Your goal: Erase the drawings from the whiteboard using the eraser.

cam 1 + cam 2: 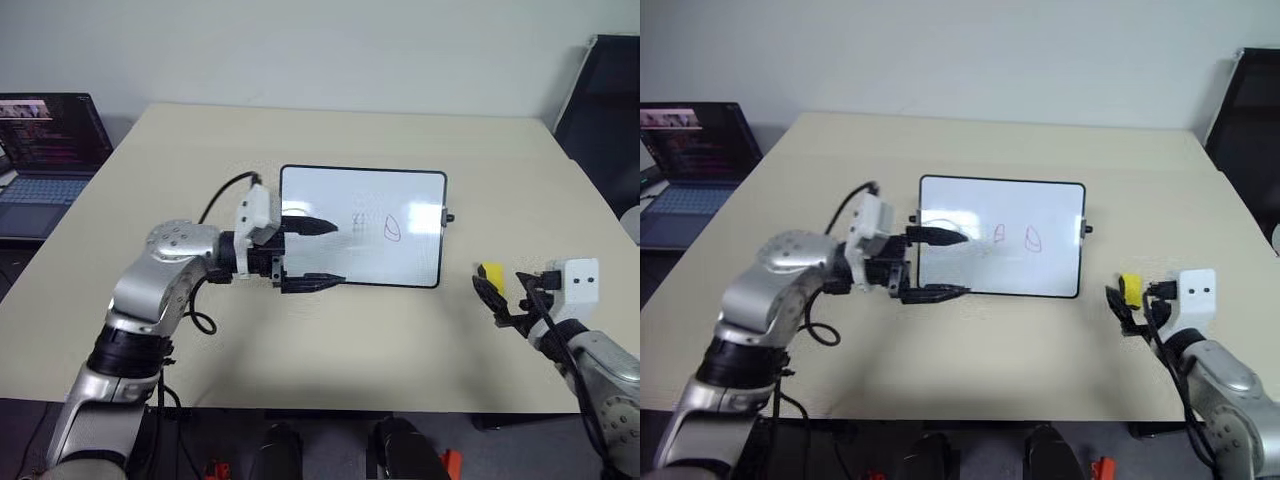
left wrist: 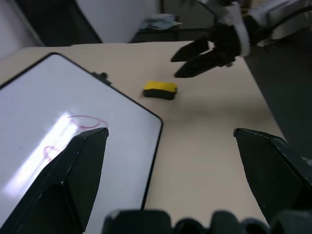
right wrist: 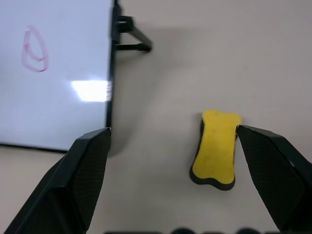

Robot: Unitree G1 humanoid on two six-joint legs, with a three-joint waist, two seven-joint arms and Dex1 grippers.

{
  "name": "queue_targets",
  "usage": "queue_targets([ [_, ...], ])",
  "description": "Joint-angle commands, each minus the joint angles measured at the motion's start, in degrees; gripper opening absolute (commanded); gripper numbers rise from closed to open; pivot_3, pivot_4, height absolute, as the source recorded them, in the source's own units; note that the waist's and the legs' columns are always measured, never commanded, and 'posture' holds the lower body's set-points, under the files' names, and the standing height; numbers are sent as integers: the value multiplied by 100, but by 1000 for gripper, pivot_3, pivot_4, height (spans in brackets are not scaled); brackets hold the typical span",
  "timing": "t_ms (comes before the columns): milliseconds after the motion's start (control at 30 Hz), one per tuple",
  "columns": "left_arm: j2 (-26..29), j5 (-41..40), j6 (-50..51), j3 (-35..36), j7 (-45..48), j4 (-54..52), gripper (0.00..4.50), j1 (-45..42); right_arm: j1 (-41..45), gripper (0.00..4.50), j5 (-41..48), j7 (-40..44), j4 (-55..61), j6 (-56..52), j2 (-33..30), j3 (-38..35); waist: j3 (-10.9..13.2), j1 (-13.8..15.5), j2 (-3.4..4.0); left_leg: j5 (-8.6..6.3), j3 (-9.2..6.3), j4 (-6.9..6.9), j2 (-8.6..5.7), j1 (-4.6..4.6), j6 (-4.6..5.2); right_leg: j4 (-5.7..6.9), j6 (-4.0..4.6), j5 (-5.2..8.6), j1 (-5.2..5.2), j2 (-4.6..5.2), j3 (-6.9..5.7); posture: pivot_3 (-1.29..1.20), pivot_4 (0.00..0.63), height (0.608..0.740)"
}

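The whiteboard [image 1: 410, 258] lies flat in the middle of the table, with small red drawings [image 1: 392, 229] near its centre; one of them [image 3: 34, 49] shows as a rounded outline in the right wrist view. My left gripper [image 1: 338, 252] is open, pointing right, with its fingers over the board's left edge. The yellow eraser [image 1: 491, 272] lies on the table right of the board. My right gripper [image 1: 492, 300] is open just in front of the eraser. In the right wrist view the eraser [image 3: 217, 148] lies between the two fingers, close to the right one.
An open laptop [image 1: 45, 150] stands off the beige table's [image 1: 300, 130] far left corner. A dark flat panel stands at the far right. A small black knob [image 1: 450, 217] sticks out from the board's right side.
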State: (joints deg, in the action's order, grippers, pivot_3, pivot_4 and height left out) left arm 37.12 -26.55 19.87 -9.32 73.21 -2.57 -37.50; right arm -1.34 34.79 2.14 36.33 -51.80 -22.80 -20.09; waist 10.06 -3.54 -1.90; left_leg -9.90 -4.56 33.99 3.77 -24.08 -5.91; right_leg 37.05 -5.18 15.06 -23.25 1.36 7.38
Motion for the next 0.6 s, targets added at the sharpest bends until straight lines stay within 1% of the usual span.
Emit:
queue_targets([
  [33,-188,228,-441,-137,259,275,4500,-355,366,4482,-327,-400,-147,74,180,106,1,3,1,0,0,0,0,-1,0,0,0,0,0,0,-1,0,150,740],
  [200,-291,349,-662,-179,472,400,4500,-455,760,4482,-809,-605,-716,255,354,279,2,3,4,0,-2,-6,2,-3,2,1,1,1,-1,-2,-3,0,150,740],
  [367,-275,355,-634,-113,542,371,4500,-457,887,4482,-1045,-487,-1264,494,433,311,3,17,6,-1,-4,-6,3,-11,2,0,-1,3,-4,-2,-7,0,150,740],
  [600,-227,420,-687,-84,595,433,4500,-442,989,4482,-1214,-305,-1728,817,571,342,4,16,7,1,-5,-2,3,-10,3,6,-2,2,-4,-2,-6,0,150,740],
])
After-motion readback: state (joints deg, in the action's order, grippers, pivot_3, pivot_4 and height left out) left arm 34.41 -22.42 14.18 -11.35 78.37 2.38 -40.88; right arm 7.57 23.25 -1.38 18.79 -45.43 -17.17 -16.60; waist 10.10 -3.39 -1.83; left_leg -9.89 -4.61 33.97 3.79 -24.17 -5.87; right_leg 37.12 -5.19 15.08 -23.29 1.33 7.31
